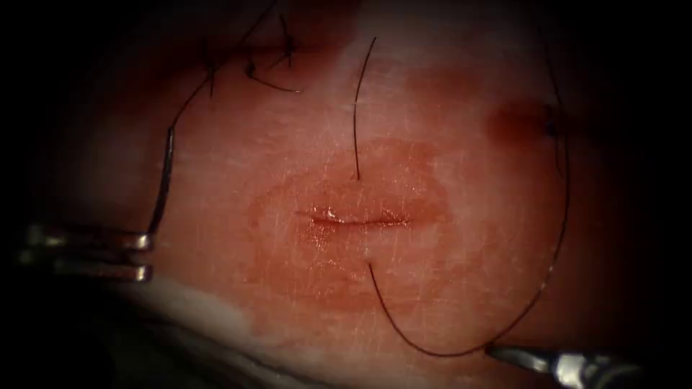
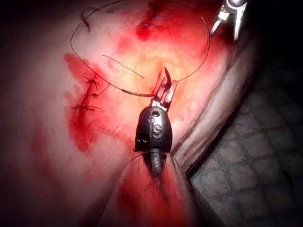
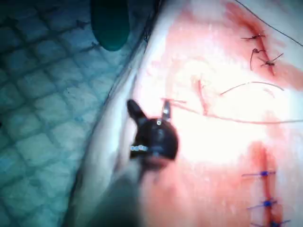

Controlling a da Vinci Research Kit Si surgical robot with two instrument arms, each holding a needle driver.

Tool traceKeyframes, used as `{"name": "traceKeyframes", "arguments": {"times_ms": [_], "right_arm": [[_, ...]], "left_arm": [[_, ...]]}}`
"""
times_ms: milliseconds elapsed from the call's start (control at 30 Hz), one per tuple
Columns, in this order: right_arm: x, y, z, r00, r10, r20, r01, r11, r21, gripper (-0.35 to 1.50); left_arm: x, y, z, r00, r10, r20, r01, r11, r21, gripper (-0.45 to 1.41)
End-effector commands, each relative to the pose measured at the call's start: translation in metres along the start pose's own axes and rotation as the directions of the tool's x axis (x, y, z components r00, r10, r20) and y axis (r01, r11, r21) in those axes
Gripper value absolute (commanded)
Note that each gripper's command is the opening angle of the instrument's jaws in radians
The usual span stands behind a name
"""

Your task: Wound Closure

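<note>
The short cut (image 1: pixel 353 220) lies across the middle of the tissue (image 1: pixel 447 144), wet with red fluid. My left tool (image 1: pixel 146 256) sits left of the cut, jaws shut on the curved needle (image 1: pixel 163 187) near its pointed end. The needle is out of the tissue and its tip stands past the jaws (image 2: pixel 166 72). The thread (image 1: pixel 562 216) enters the tissue above the cut, comes out below it and sweeps in a wide loop on the right. My right tool (image 1: pixel 497 352) rests beside that loop, jaws open (image 3: pixel 150 109) and holding nothing.
Older stitched cuts with knots and cut thread ends lie at the upper left (image 1: pixel 252 68), also seen in the left wrist view (image 2: pixel 87 97). Blue stitches (image 3: pixel 265 189) close another cut. The tissue's pale edge (image 1: pixel 216 317) drops to a textured mat (image 2: pixel 255 156).
</note>
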Motion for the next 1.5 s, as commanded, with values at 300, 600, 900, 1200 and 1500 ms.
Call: {"name": "traceKeyframes", "arguments": {"times_ms": [300, 600, 900, 1200, 1500], "right_arm": [[-0.0047, 0.0033, 0.0062, 0.999, 0.014, 0.037, -0.010, 0.994, -0.110, 1.05], [-0.0052, 0.0041, 0.0098, 1.000, 0.007, -0.001, -0.008, 0.992, -0.124, 0.84], [-0.0050, 0.0041, 0.0123, 1.000, 0.005, -0.029, -0.007, 0.996, -0.083, 0.24], [-0.0061, 0.0037, 0.0137, 1.000, -0.003, -0.028, 0.001, 0.997, -0.075, 0.49], [-0.0074, 0.0038, 0.0140, 1.000, -0.013, -0.018, 0.011, 0.996, -0.083, 0.78]], "left_arm": [[-0.0008, 0.0003, 0.0006, 1.000, -0.003, -0.004, 0.003, 1.000, -0.001, -0.45], [-0.0009, 0.0003, 0.0007, 1.000, -0.002, -0.003, 0.002, 1.000, 0.001, -0.45], [-0.0009, 0.0003, 0.0007, 1.000, -0.002, -0.003, 0.002, 1.000, 0.001, -0.45], [-0.0009, 0.0004, 0.0006, 1.000, -0.002, -0.003, 0.002, 1.000, 0.000, -0.45], [-0.0010, 0.0003, 0.0006, 1.000, -0.002, -0.003, 0.002, 1.000, 0.000, -0.45]]}}
